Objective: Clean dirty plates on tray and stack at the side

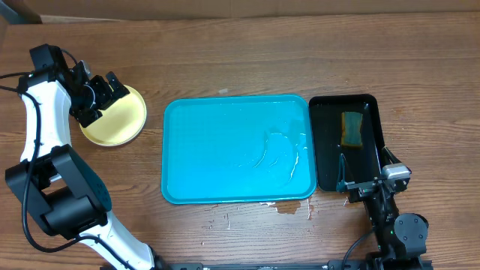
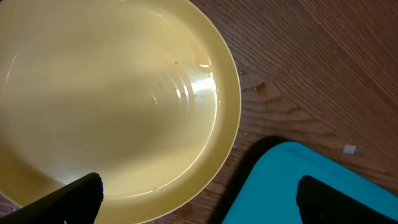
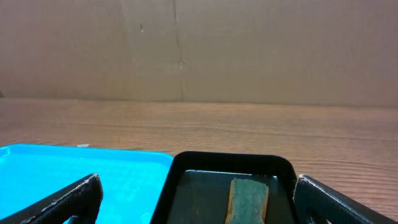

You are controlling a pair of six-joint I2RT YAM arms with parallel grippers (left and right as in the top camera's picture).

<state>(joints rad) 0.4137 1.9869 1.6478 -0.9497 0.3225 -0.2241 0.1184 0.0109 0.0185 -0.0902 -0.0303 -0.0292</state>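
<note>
A pale yellow-green plate (image 1: pixel 114 120) lies on the wooden table to the left of the turquoise tray (image 1: pixel 225 161). My left gripper (image 1: pixel 105 97) hovers over the plate's upper left part, open, holding nothing. In the left wrist view the plate (image 2: pixel 112 93) fills the upper left, the tray's corner (image 2: pixel 298 180) shows at lower right, and my left gripper (image 2: pixel 199 208) spans the plate's rim and that corner. The tray holds no plates, only wet streaks (image 1: pixel 281 154). My right gripper (image 1: pixel 365 174) stands open at the near end of a black tray, empty.
A narrow black tray (image 1: pixel 322 142) sits right of the turquoise tray with a yellow-green sponge (image 1: pixel 351 127) in it. In the right wrist view, the sponge (image 3: pixel 249 199) lies ahead between my fingers. A small brown spill (image 1: pixel 289 208) marks the table by the tray's front edge.
</note>
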